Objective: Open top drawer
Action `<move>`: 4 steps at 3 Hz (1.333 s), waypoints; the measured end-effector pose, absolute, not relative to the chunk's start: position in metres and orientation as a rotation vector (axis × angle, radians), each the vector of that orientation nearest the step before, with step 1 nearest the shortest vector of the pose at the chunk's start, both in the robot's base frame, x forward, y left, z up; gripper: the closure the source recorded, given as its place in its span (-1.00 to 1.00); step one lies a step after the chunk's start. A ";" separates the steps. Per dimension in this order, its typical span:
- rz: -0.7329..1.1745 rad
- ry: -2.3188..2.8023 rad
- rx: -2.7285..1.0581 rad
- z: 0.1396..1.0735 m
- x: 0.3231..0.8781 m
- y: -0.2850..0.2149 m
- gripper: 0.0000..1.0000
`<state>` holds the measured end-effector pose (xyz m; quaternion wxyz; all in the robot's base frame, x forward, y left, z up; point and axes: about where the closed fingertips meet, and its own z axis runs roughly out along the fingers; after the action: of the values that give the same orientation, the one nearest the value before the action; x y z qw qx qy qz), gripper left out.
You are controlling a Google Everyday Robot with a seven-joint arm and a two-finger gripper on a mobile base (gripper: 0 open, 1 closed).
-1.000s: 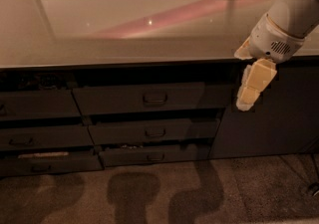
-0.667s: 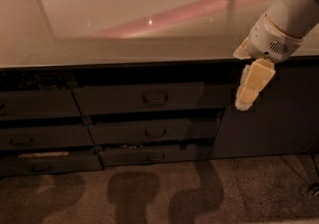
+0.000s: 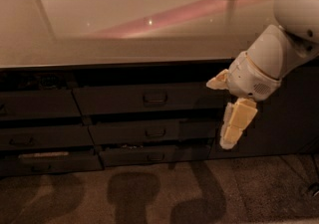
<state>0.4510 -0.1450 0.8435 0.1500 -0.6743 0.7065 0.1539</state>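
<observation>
The top drawer (image 3: 119, 100) is the wide dark grey front just under the counter, with a small loop handle (image 3: 155, 98) at its centre. Its front stands a little forward of the cabinet face. My gripper (image 3: 235, 124), cream coloured on a white wrist, hangs pointing downward in front of the drawer's right end. It is to the right of the handle, slightly lower, and apart from it.
A pale glossy countertop (image 3: 149, 19) overhangs the drawers. Two shorter drawer fronts (image 3: 149, 132) (image 3: 154, 156) sit below the top one, and more drawers (image 3: 35, 106) stack to the left. A dark cabinet door (image 3: 289, 118) stands on the right, with carpeted floor (image 3: 149, 193) below.
My gripper has come down and a little to the left, from beside the counter edge to the level of the drawer fronts. The drawers have not moved.
</observation>
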 end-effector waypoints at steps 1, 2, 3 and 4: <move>0.442 2.030 -1.937 0.844 0.451 -0.145 -1.00; 0.469 2.033 -1.966 0.842 0.457 -0.141 -1.00; 0.377 2.008 -2.021 0.843 0.455 -0.136 -1.00; 0.091 1.908 -2.124 0.832 0.446 -0.129 -1.00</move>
<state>0.4455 -0.1288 0.8319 0.1419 -0.7361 0.6610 0.0315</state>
